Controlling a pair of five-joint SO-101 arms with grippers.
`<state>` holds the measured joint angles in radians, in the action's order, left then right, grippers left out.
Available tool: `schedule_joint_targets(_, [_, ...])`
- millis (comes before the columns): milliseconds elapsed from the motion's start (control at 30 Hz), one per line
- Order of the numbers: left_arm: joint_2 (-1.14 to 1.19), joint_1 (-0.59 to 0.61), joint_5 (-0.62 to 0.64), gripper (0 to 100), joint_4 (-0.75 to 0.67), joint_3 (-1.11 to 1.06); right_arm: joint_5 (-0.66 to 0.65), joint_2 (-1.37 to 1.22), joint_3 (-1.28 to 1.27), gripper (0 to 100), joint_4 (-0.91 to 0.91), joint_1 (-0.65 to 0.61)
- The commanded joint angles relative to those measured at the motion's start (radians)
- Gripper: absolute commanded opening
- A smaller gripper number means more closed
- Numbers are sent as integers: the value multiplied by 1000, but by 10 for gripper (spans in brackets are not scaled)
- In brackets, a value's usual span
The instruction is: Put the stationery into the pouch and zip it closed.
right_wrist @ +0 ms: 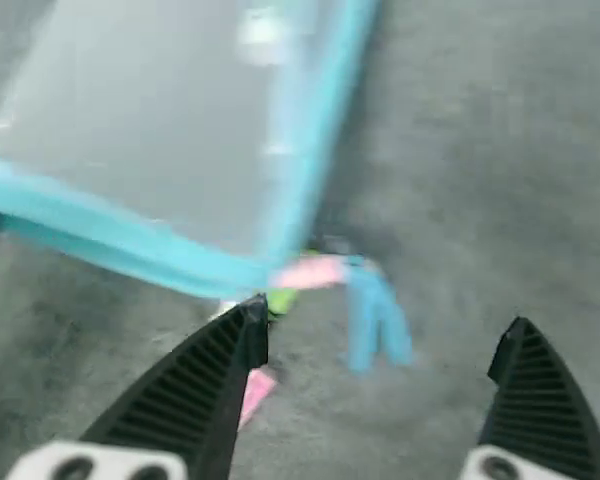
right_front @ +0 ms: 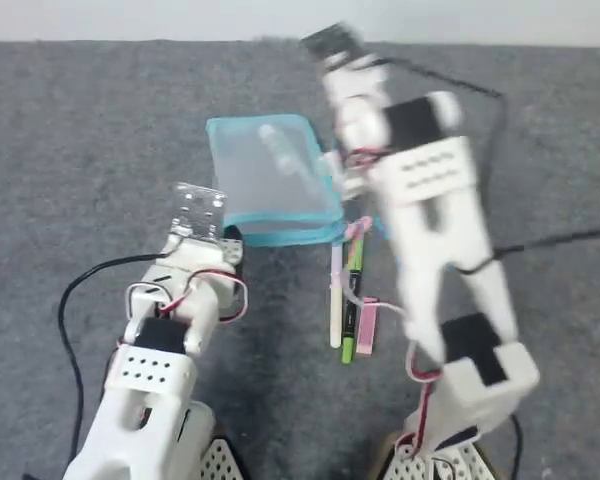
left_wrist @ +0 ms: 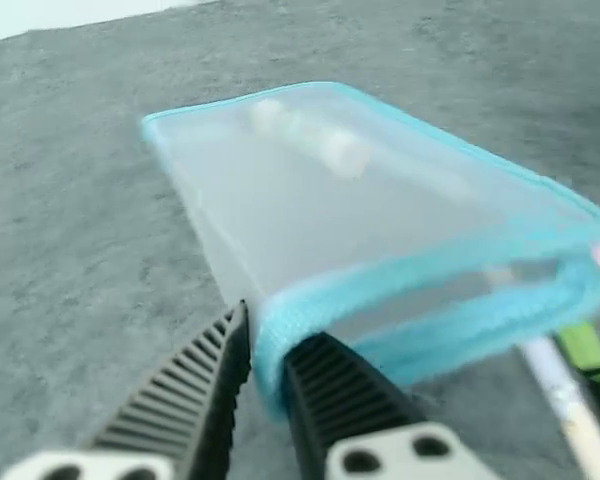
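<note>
A translucent pouch with cyan trim lies mid-table, its mouth toward the arms. A white object lies inside it. My left gripper is shut on the cyan edge at the mouth's corner; the high view has that gripper at the near left corner. My right gripper hangs open over the pouch's other near corner, above a cyan zipper tag and a pink bit. A white pen, a green highlighter and a pink item lie just in front of the pouch.
Grey carpet-like table surface spreads wide to the left and behind the pouch. Black cables trail beside each arm's base.
</note>
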<state>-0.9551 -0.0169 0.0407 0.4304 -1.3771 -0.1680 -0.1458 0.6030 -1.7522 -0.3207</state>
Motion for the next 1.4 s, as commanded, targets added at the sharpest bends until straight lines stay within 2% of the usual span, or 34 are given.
schedule_joint_targets(0, [-11,35,57,12,-28,19,-61,101,-49,284,-36,145])
schedule_joint_targets(100, [-20,-52,34,12,-28,-13,-120,102,-189,190,-18,188])
schedule_joint_targets(300, [-14,74,35,12,-28,38,-180,113,-434,48,116,288])
schedule_joint_targets(467, [-18,81,34,12,-32,36,-176,139,-692,37,318,292])
schedule_joint_targets(633, [-11,74,34,12,-31,31,-115,325,-984,37,499,291])
schedule_joint_targets(800, [-11,72,34,12,-31,31,-80,552,-1264,38,596,199])
schedule_joint_targets(933, [-12,72,34,12,-32,19,-75,642,-1390,39,631,81])
schedule_joint_targets(1067, [-12,72,34,12,-32,18,-61,633,-1396,51,610,-68])
schedule_joint_targets(1167, [-12,72,34,12,-31,18,43,596,-1402,119,610,-142])
schedule_joint_targets(1267, [-12,72,34,12,-28,16,81,532,-1402,165,615,-143])
schedule_joint_targets(1367, [-12,72,34,12,-28,16,83,456,-1401,169,618,-136])
